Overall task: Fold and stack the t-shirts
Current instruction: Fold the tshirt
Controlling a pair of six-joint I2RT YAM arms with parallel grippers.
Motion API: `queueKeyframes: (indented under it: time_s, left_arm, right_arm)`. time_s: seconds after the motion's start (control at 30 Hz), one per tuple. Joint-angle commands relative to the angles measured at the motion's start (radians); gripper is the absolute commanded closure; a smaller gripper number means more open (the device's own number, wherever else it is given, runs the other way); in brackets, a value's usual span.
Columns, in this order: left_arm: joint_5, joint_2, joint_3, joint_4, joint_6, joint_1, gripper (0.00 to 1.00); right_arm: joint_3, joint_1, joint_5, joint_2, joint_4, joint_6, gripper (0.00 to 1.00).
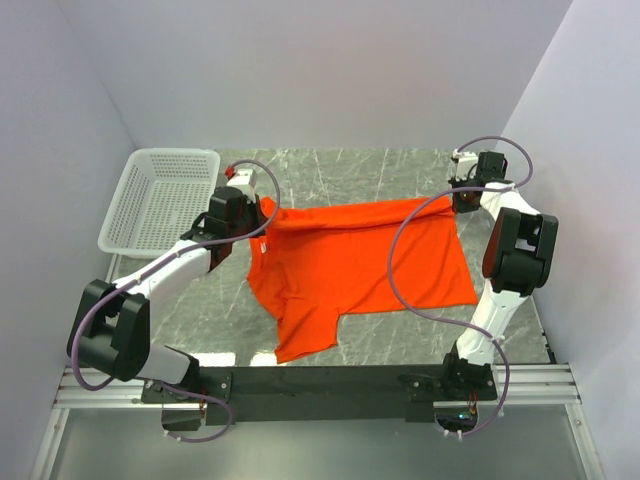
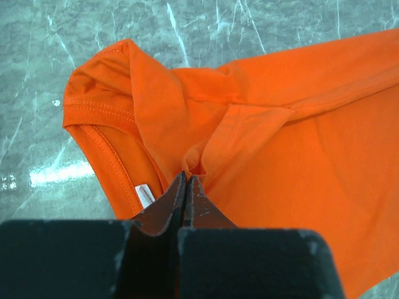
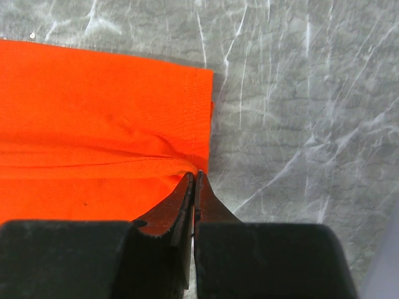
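Observation:
One bright orange-red t-shirt lies on the grey marble table, with a sleeve reaching toward the near edge. Its far edge is stretched in a line between both grippers. My left gripper is at the shirt's far left corner by the neck. In the left wrist view that gripper is shut on a fold of cloth, beside the collar and the white label. My right gripper is at the far right corner. In the right wrist view it is shut on the stitched hem corner.
A white mesh basket stands at the far left of the table, just behind the left arm. Grey walls close in the table on the left, back and right. Bare marble shows right of the hem.

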Motion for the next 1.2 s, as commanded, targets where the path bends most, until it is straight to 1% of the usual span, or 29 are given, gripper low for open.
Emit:
queueKeyframes:
  time_s: [0.0,0.47,0.6,0.63,0.7,0.73,0.8,0.83,0.93,1.1,1.17]
  left_arm:
    - [-0.006,0.004,-0.009,0.029,-0.001,-0.003,0.99]
    - [-0.005,-0.003,-0.029,0.030,-0.011,-0.004,0.99]
    - [-0.003,-0.005,-0.031,0.026,-0.009,-0.004,0.99]
    - [0.000,-0.003,-0.029,0.024,-0.009,-0.004,0.99]
    - [0.006,-0.002,-0.031,0.020,-0.011,-0.004,0.99]
    - [0.009,-0.002,-0.031,0.021,-0.011,-0.004,0.99]
    - [0.018,0.000,-0.034,0.021,-0.011,-0.004,0.99]
    - [0.023,0.000,-0.040,0.023,-0.012,-0.004,0.99]
    - [0.040,0.006,-0.043,0.021,-0.012,-0.004,0.99]
    - [0.061,0.035,-0.035,-0.008,-0.012,-0.004,0.96]
    - [0.055,0.055,-0.020,-0.037,-0.018,-0.004,0.92]
  right_arm:
    - [-0.014,-0.011,0.011,-0.064,0.027,-0.008,0.98]
    - [-0.028,-0.013,0.012,-0.069,0.027,-0.017,0.97]
    - [-0.029,-0.013,0.012,-0.072,0.010,-0.032,0.92]
    - [-0.031,-0.013,0.011,-0.075,0.004,-0.038,0.85]
    - [-0.036,-0.022,-0.005,-0.092,-0.008,-0.052,0.76]
    - [-0.037,-0.025,-0.009,-0.101,-0.016,-0.052,0.65]
    - [-0.049,-0.035,-0.023,-0.141,-0.015,-0.057,0.56]
    - [-0.054,-0.043,-0.026,-0.153,-0.015,-0.058,0.49]
    - [-0.065,-0.049,-0.060,-0.201,-0.031,-0.058,0.43]
    - [-0.085,-0.051,-0.156,-0.258,-0.077,-0.035,0.42]
    - [-0.091,-0.051,-0.211,-0.270,-0.091,-0.020,0.41]
